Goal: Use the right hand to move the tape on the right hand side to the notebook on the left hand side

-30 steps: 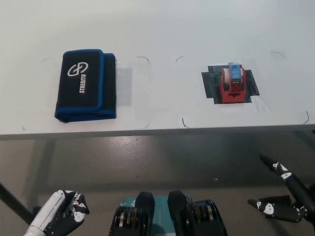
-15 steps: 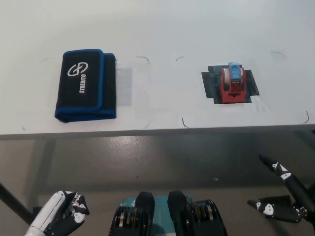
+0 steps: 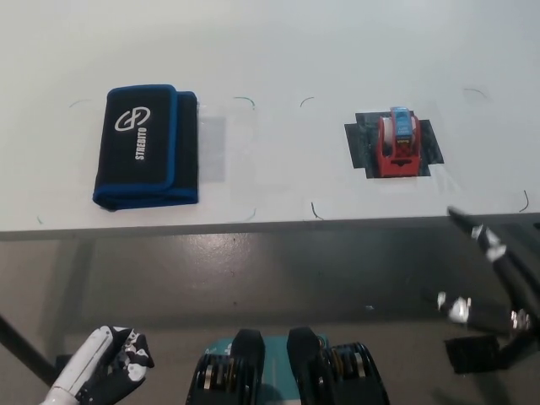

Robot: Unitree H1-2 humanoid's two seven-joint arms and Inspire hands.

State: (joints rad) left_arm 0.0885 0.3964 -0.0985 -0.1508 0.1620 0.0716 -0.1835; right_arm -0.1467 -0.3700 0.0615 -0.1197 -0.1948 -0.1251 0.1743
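Risen since a moment ago: black right hand (image 3: 494, 287), fingers spread and empty, now just under the table (image 3: 278, 51) edge. Up-left of it, red tape dispenser (image 3: 398, 143) on a black patch. Far left, black-and-blue notebook (image 3: 145, 145). White left hand (image 3: 101, 367) resting low, curled on nothing.

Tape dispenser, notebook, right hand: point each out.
Tape dispenser (image 3: 397, 145), head view, on its red body.
Notebook (image 3: 145, 146), head view, middle of the black cover.
Right hand (image 3: 494, 291), head view, between the spread black fingers, below the table edge.
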